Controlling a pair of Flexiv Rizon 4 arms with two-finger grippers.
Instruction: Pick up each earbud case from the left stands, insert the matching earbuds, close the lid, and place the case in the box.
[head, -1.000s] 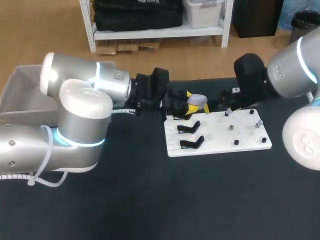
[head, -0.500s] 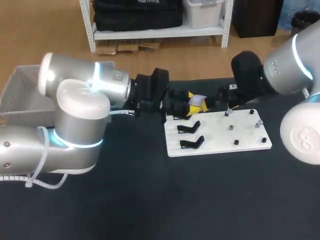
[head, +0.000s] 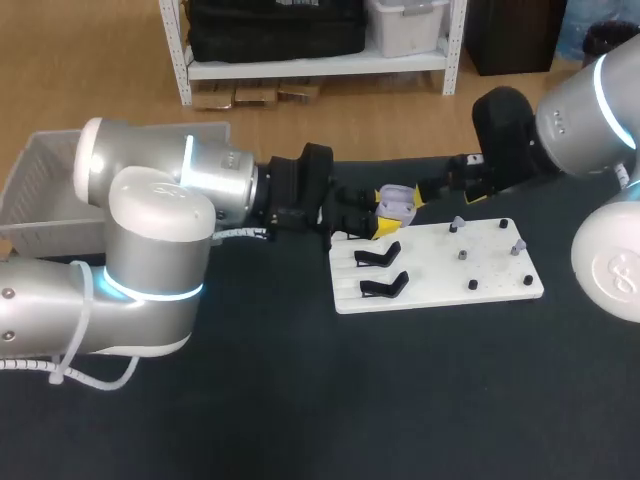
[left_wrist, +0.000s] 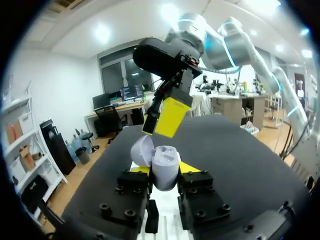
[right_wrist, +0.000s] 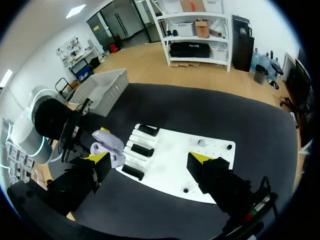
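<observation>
Backed off to two o'clock of the open case (left_wrist: 165, 161), right gripper (right_wrist: 150, 159) gapes while left gripper (left_wrist: 161, 176) clamps it; a skewed return could knock it loose.

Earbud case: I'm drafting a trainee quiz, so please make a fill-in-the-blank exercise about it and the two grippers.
The earbud case is held by the ___ gripper.
Its lid stands ___.
The right gripper holds ___.
The black stands sit on a ___ board.
Missing words: left; open; nothing; white.
</observation>
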